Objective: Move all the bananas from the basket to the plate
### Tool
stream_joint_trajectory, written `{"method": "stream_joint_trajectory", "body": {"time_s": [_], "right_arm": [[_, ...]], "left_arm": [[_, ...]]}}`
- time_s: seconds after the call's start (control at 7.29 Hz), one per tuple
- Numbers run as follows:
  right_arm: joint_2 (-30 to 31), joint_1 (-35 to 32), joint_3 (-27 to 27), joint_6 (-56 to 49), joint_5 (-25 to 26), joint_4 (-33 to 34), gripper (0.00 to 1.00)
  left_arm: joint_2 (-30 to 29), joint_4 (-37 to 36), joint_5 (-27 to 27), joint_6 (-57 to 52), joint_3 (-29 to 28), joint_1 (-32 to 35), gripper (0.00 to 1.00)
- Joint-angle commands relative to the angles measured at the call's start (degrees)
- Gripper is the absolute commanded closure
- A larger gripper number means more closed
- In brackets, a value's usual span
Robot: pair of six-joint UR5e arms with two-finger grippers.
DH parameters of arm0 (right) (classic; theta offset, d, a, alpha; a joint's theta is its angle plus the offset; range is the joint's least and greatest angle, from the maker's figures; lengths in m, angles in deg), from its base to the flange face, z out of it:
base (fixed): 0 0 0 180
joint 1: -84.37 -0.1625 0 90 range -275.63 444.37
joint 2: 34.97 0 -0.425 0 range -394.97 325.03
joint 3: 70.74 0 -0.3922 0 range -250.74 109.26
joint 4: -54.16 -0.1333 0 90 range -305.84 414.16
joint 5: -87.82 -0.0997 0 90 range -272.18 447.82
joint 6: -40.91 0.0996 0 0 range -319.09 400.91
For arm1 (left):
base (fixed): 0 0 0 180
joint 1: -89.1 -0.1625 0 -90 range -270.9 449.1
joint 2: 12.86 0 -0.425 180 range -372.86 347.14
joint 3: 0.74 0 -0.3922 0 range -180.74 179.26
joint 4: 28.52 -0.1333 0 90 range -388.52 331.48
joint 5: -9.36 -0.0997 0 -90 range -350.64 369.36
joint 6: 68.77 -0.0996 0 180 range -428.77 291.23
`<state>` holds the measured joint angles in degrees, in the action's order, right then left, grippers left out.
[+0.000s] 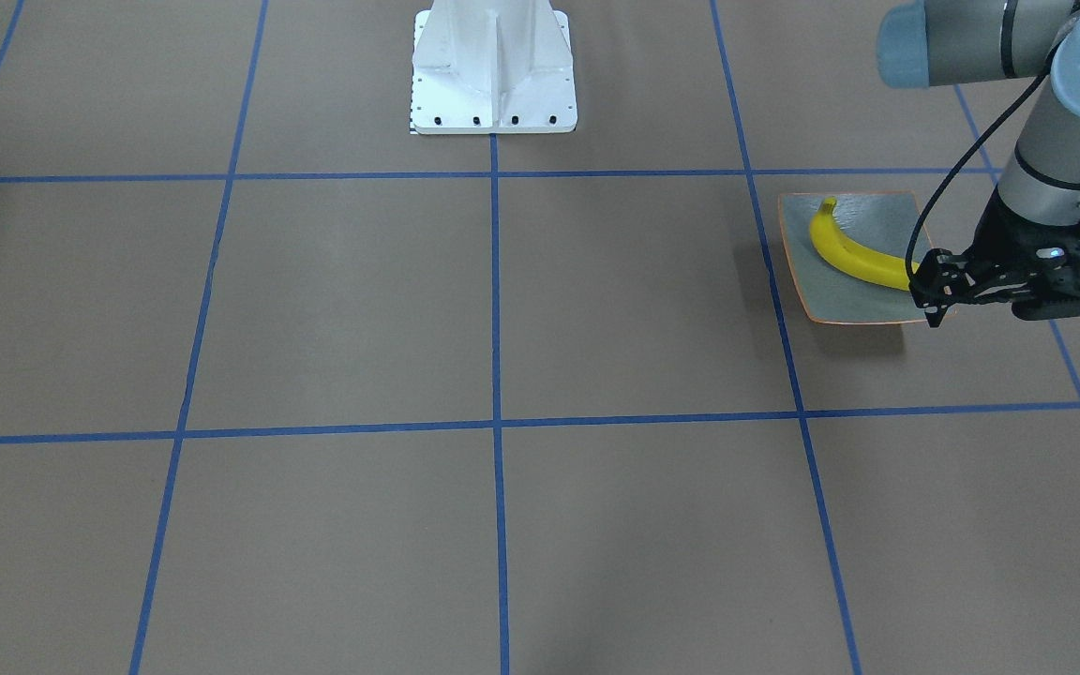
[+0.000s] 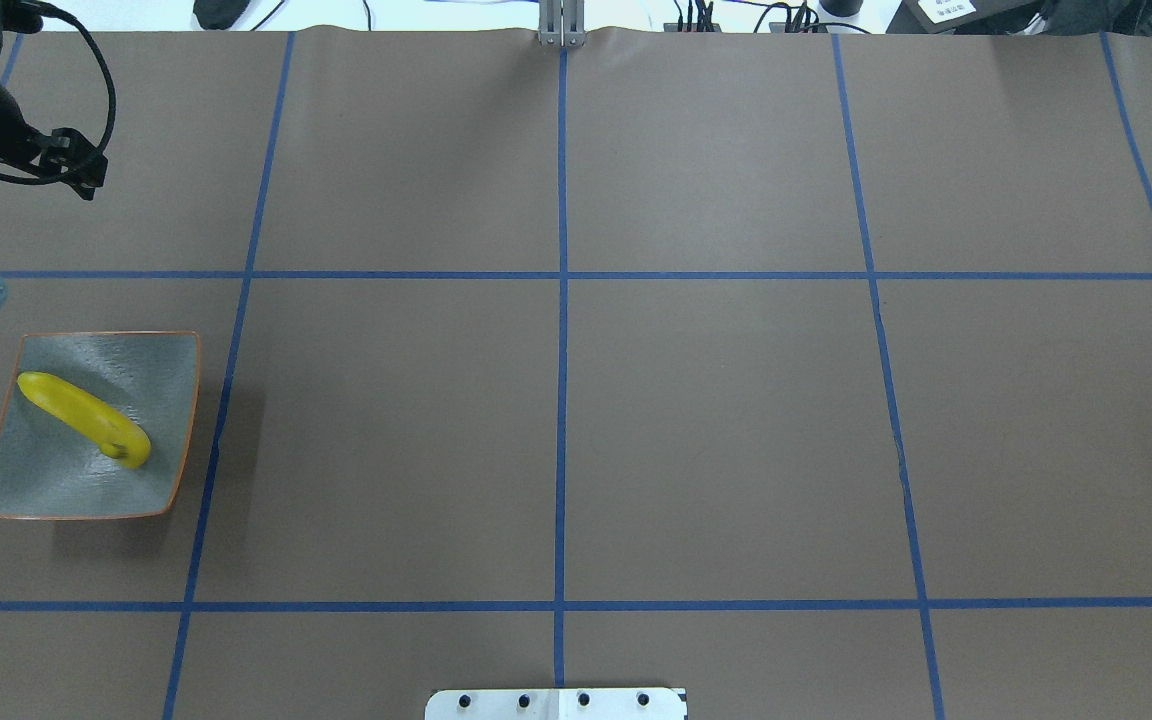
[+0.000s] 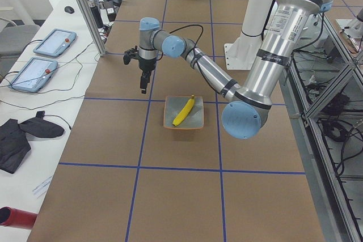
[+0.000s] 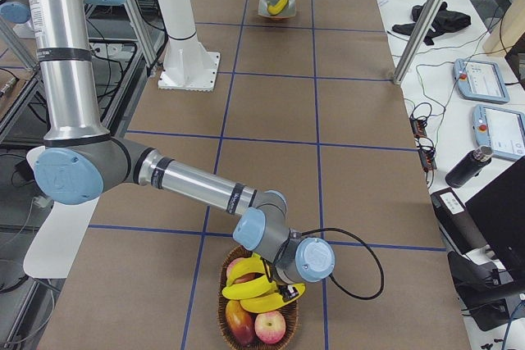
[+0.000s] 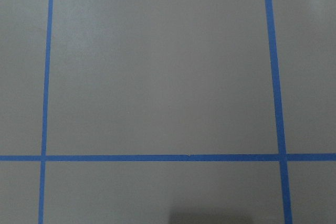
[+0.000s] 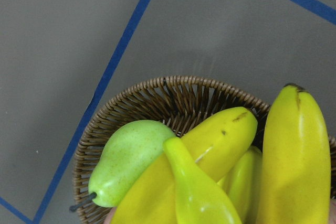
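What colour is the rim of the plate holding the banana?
Orange, a thin line around the grey-green plate; clearest in the overhead exterior view.

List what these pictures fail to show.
- The right gripper: seen only in exterior right, buried among the basket's bananas; open or shut unreadable.
- Banana count in basket: fruit overlaps, cut by right wrist view's edge.
- The banana end and plate corner: front-facing view, behind left gripper.

green pear and reddish apple; on the side bench, two tablets and black cloth.
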<state>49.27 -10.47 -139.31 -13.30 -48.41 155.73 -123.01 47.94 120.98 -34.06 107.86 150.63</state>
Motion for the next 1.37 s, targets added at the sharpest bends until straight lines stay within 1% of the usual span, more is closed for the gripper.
{"method": "stream_joint_trajectory", "body": {"time_s": [0.0,0.14,0.55,0.69,0.82,0.96,1.1,1.23], "right_arm": [[-0.6,1.9,0.0,0.1,0.4,0.0,0.30],[-0.7,2.3,0.0,0.1,1.4,-0.1,0.35],[-0.7,2.2,0.0,-0.1,1.8,-0.1,0.44],[-0.6,2.1,0.0,0.0,2.2,-0.3,0.56],[-0.7,2.2,-0.1,0.0,2.2,-0.2,0.86],[-0.7,2.2,-0.4,0.1,2.3,-0.3,1.00],[-2.3,2.1,-0.5,0.2,2.7,-0.2,1.00],[-4.2,1.4,-0.6,0.1,5.4,0.2,1.00]], "left_arm": [[-0.1,0.0,0.0,0.1,0.0,0.0,0.00],[-0.1,0.0,0.0,0.7,0.0,0.0,0.00],[-0.2,0.0,0.1,2.0,0.5,0.0,0.00],[-0.2,0.0,0.1,2.0,0.6,0.0,0.00],[-0.2,0.1,0.2,2.1,0.6,0.0,0.00],[-0.2,0.0,0.2,2.1,0.6,0.0,0.00],[-0.4,0.0,0.1,2.1,0.5,0.0,0.00],[-0.7,0.0,0.2,2.2,0.5,-0.1,0.00]]}}
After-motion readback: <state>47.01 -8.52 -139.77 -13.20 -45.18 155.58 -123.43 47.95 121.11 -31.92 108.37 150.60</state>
